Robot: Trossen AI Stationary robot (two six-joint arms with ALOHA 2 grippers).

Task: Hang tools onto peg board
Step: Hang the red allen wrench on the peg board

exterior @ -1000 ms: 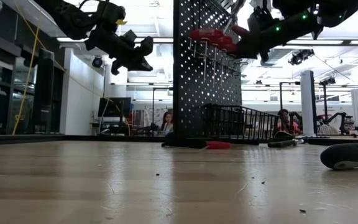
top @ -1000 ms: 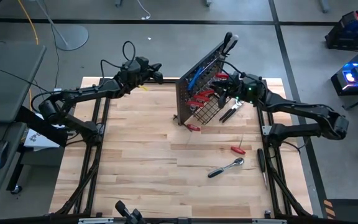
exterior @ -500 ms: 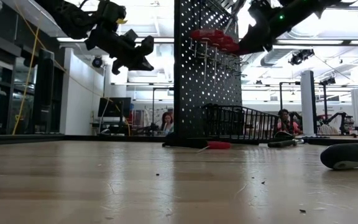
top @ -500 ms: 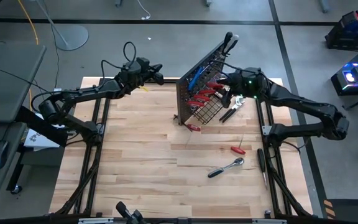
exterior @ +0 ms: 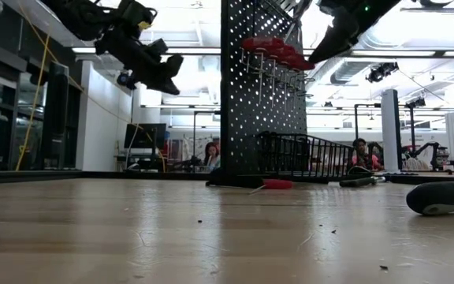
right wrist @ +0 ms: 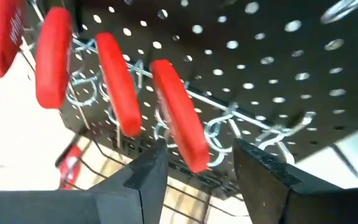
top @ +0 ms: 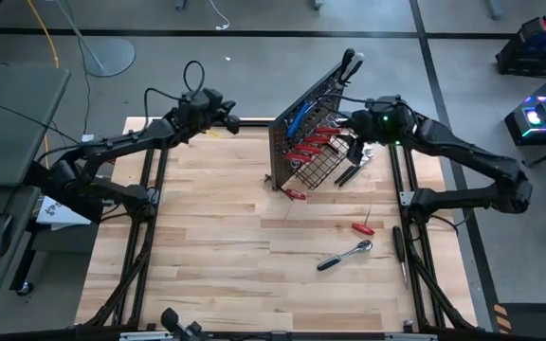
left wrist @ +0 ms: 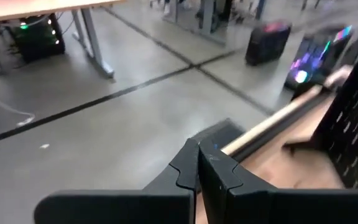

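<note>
chrome ratchet [top: 344, 255] and a small red-handled screwdriver [top: 362, 227] lie loose on the near part of the wooden table [top: 216, 246], well apart from both arms. farther back the peg board [top: 311, 118] stands upright with red-handled screwdrivers [right wrist: 178, 112] hanging on its hooks, the right gripper [right wrist: 194, 167] just before them, fingers parted and grasping nothing. left gripper [left wrist: 197, 163] hovers clenched and empty past the board's other side.
</note>
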